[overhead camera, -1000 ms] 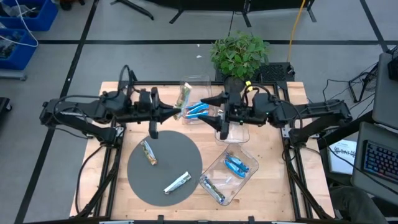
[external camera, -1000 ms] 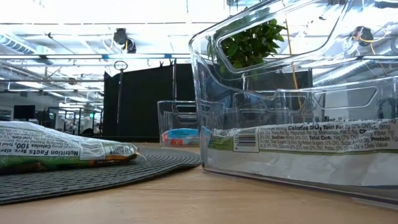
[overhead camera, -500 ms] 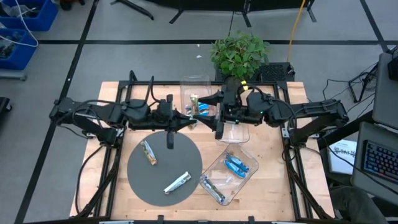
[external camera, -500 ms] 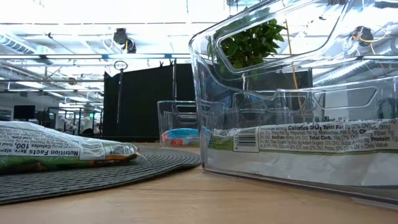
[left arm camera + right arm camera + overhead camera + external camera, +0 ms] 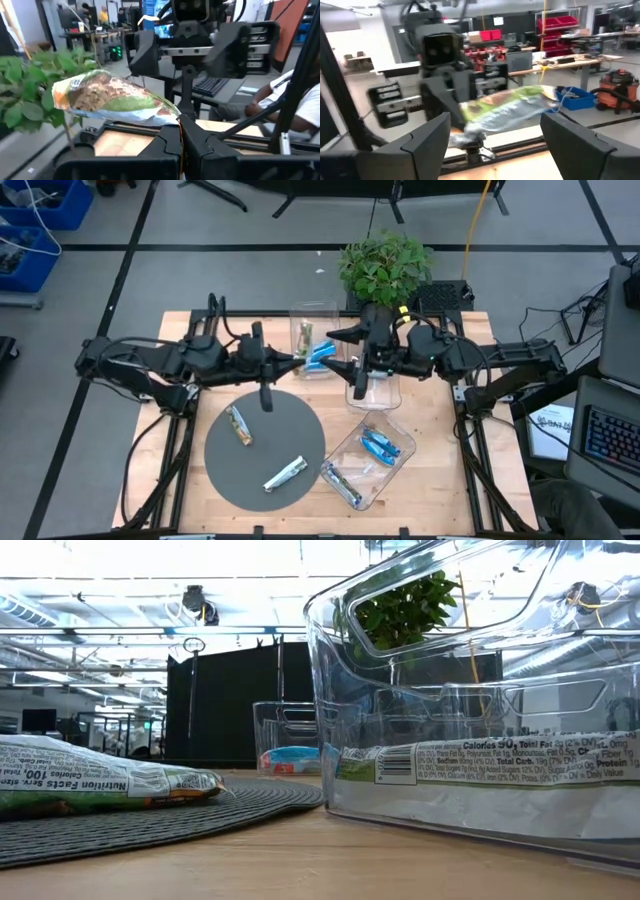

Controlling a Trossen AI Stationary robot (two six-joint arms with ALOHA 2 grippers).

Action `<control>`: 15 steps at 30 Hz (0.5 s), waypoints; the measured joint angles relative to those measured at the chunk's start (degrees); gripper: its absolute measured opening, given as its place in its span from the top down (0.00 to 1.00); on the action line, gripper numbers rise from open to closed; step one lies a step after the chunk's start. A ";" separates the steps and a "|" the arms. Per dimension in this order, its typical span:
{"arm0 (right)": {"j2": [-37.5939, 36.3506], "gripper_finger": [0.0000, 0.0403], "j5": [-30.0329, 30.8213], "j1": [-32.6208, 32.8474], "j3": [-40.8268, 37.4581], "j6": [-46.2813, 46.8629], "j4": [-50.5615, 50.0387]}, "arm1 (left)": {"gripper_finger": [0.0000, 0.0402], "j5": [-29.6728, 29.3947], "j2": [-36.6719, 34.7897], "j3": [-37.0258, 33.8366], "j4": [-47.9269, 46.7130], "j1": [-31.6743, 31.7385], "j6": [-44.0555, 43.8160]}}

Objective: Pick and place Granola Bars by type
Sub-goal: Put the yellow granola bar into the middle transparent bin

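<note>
A: Left pincer (image 5: 297, 360) — state and location?
B: Clamped shut on one end of a green-and-tan granola bar (image 5: 305, 338), raised above the rear middle of the worktop (image 5: 470, 470), over the rear clear bin (image 5: 318, 310). In the left wrist view the bar (image 5: 115, 97) juts out past the closed fingers.

A: Right pincer (image 5: 338, 352)?
B: Jaws spread wide, holding nothing. It faces the left pincer from the other side, just beside the bar. The right wrist view shows the bar (image 5: 507, 112) between its two fingers (image 5: 427, 142), spanning the whole opening in the picture.

A: Other bars?
B: Blue bars (image 5: 320, 356) lie in the rear bin under the pincers. On the round grey mat (image 5: 265, 450): a tan bar (image 5: 238, 425) on its left part and a silvery-white bar (image 5: 284, 473) near its front edge. The front-right clear bin (image 5: 395, 470) holds blue bars (image 5: 380, 444) in its far part and a silvery bar (image 5: 341, 483) at its near end.

A: Low view?
B: A wrapped bar (image 5: 105, 785) lies on the mat; a clear bin wall (image 5: 470, 710) fills the right side. No pincer visible there.

A: Background?
B: A potted plant (image 5: 385, 265) stands at the rear edge of the worktop
</note>
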 joint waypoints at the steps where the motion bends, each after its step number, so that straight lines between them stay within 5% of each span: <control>1: -0.02 0.25 0.62 -0.03 0.00 -0.35 -0.11 | 1.00 -0.23 -0.24 -0.02 0.14 -0.29 1.34; 15: 2.04 0.25 0.33 -1.27 0.02 2.28 5.02 | 1.00 -2.45 0.10 -0.06 1.88 -2.43 14.88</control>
